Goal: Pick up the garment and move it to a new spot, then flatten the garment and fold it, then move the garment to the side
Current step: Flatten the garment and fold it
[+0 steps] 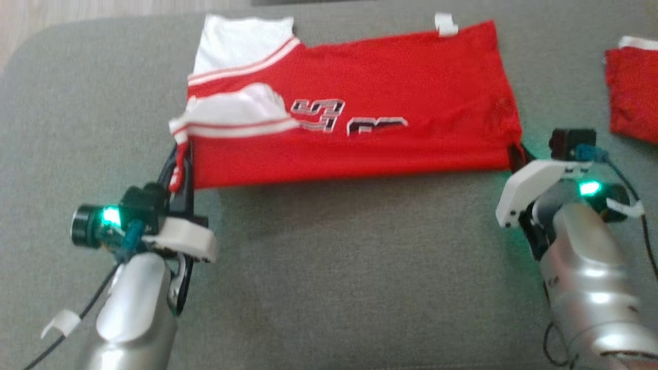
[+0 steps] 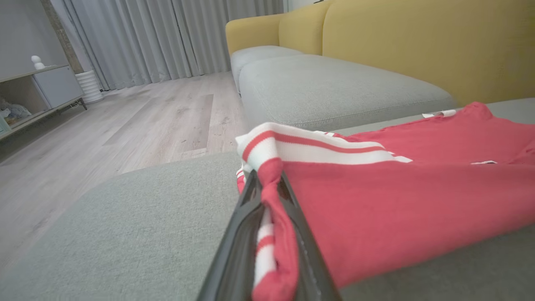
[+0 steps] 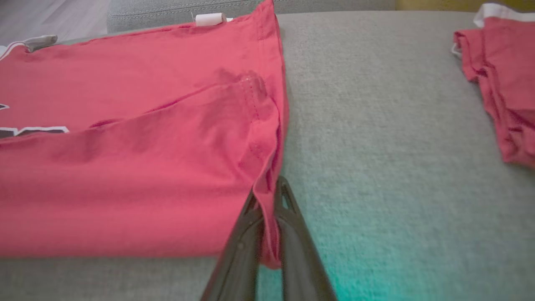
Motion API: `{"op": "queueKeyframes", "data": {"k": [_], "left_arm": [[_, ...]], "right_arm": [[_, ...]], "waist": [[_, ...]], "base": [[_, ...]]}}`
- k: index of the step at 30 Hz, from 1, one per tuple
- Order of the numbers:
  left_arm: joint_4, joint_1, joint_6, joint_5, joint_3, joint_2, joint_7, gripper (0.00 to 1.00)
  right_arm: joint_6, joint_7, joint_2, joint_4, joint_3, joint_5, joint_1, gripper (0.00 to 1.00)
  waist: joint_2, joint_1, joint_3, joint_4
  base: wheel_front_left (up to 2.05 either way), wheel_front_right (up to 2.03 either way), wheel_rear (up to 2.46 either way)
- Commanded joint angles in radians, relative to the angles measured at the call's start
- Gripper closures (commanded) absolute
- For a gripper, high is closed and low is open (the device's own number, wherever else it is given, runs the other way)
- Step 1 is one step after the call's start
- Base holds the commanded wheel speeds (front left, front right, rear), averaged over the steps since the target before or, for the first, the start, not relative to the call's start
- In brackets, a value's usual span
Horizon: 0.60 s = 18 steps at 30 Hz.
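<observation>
Obs.: garment (image 1: 360, 103), red jersey w/ white trim, lies flat across grey cushion (image 1: 329, 267) toward 12 o'clock in head view, long axis 9 to 3 o'clock. It looks doubled over already, since the near edge cuts the printed number (judgement). Left gripper (image 1: 181, 167) sits at garment's 8 o'clock corner, fingers pressed together on bunched striped trim. Wrist view shows cloth squeezed btwn them. Right gripper (image 1: 515, 154) sits at the 4 o'clock corner, fingers closed on a thin ridge of red hem. So 2 corner grips, prob. set for next fold or a carry. Risks: right pinch holds v. little fabric near the tips, so it could slip out under tension. It may hold 1 layer only, which would let the lower layer sag and spoil the fold. Loose white sleeve (image 1: 236, 108) at the 9 o'clock end could flop or crease if the lift is uneven. 2nd red cloth (image 1: 632, 92) near 2 o'clock of the right gripper is a poss. snag if the arm swings outward.
</observation>
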Motion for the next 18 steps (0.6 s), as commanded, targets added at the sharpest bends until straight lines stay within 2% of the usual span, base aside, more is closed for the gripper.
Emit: {"op": "queueKeyframes", "data": {"k": [1,10,18], "left_arm": [[-0.021,-0.005,0.000,-0.004,0.028,0.039,-0.004,1.00],[-0.038,0.134,-0.026,-0.014,-0.008,0.062,0.057,1.00],[-0.125,0.261,-0.034,-0.032,-0.027,0.089,0.155,1.00]], "right_arm": [[-0.002,0.001,0.006,-0.028,0.012,-0.009,0.010,1.00],[-0.002,0.075,0.006,-0.109,0.035,0.026,0.144,1.00],[-0.002,0.191,0.006,-0.325,0.072,0.094,0.314,1.00]], "waist": [[0.0000,0.0000,-0.035,-0.018],[0.0000,0.0000,-0.139,-0.051],[0.0000,0.0000,-0.184,-0.073]], "base": [[0.00,0.00,0.00],[0.00,0.00,0.00],[0.00,0.00,0.00]]}}
